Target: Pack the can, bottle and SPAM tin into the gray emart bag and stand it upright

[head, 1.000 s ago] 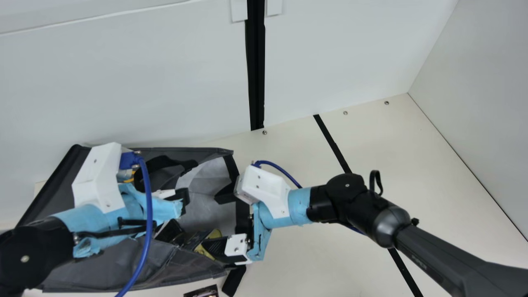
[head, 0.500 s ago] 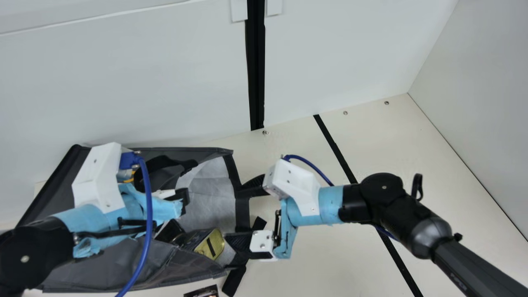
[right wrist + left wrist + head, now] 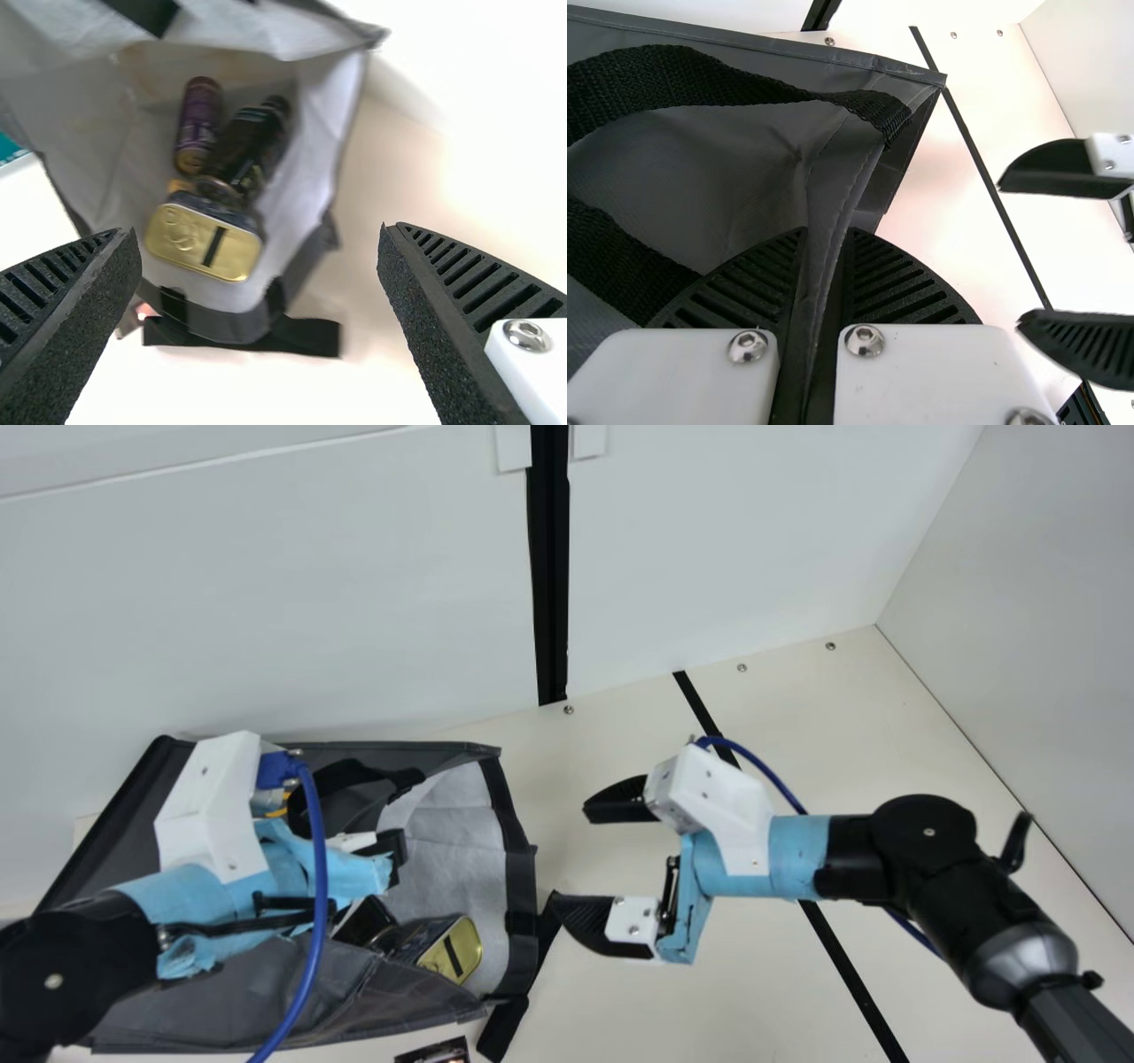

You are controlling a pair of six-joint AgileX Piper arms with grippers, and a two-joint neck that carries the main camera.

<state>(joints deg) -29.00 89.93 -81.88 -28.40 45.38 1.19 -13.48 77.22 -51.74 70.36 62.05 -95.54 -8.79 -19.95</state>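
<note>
The gray bag (image 3: 443, 850) lies on its side, its mouth facing my right gripper (image 3: 594, 864), which stands open and apart from it. My left gripper (image 3: 400, 855) is at the bag's upper wall. In the left wrist view, my left gripper (image 3: 826, 266) is shut on the gray bag's (image 3: 726, 177) edge fold. The SPAM tin (image 3: 454, 948) lies inside near the mouth. In the right wrist view, beyond my right gripper (image 3: 260, 266), the SPAM tin (image 3: 190, 239), dark bottle (image 3: 248, 142) and purple can (image 3: 198, 119) lie inside the bag.
A black strap (image 3: 503, 1027) trails from the bag's mouth onto the cream table (image 3: 691, 1001). A small dark printed item (image 3: 434, 1051) is at the main view's bottom edge. White walls (image 3: 266, 602) stand behind and at the right.
My right gripper has backed out of the bag's mouth to the right, leaving the SPAM tin inside, and now stands open outside. The left arm has kept still.
</note>
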